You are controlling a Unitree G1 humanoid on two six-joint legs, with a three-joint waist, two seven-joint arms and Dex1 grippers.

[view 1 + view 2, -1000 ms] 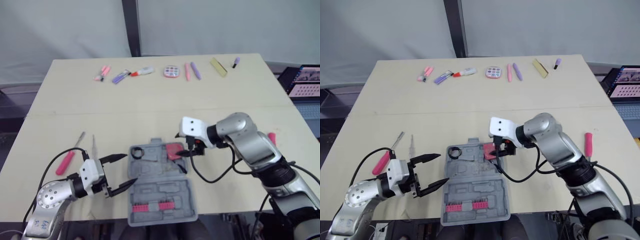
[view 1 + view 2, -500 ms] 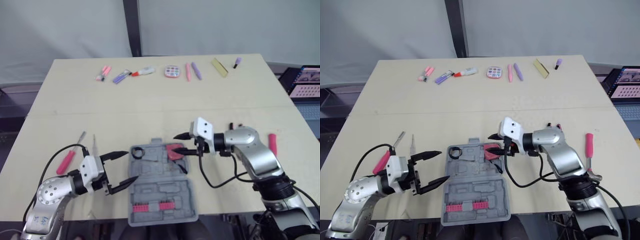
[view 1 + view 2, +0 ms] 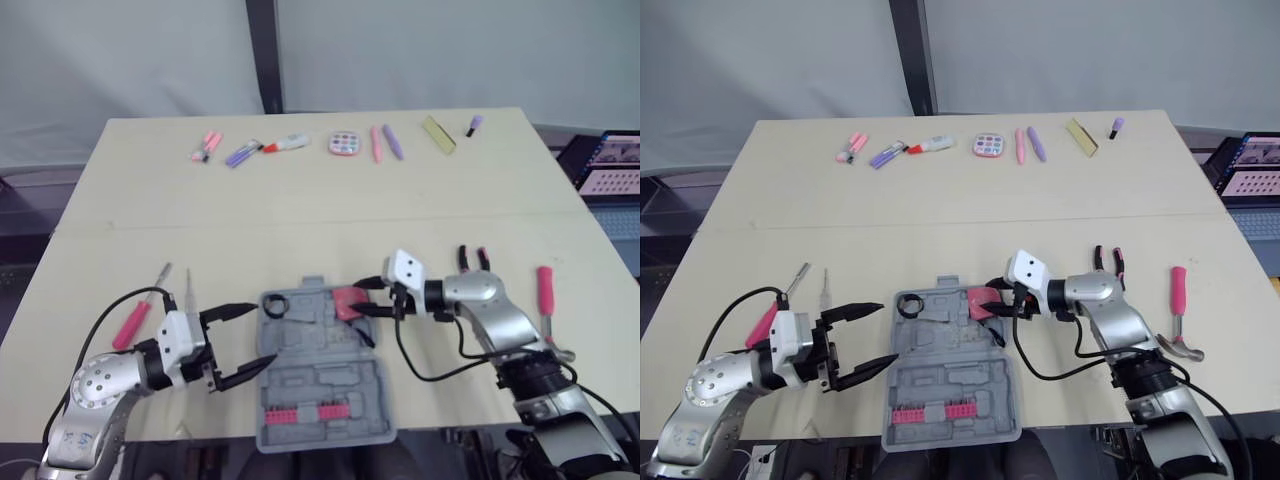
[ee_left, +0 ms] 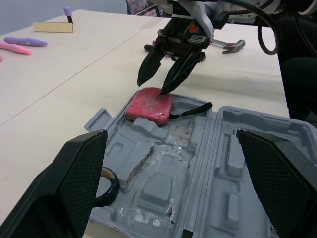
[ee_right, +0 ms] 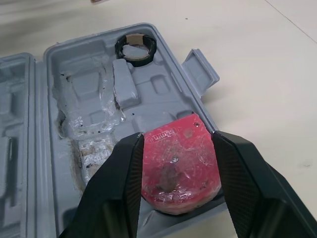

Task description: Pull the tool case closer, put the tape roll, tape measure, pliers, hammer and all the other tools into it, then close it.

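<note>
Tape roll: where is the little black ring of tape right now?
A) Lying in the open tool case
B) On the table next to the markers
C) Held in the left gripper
A: the tape roll lies in a corner pocket of the open gray tool case, with nothing gripping it.

tape measure [image 5: 178, 163] marking illegible, no readable text

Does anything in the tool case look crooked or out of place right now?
The red tape measure lies askew on the tool case rim, apparently not seated in a recess, at the fingertips of the partly closed right gripper.
</note>
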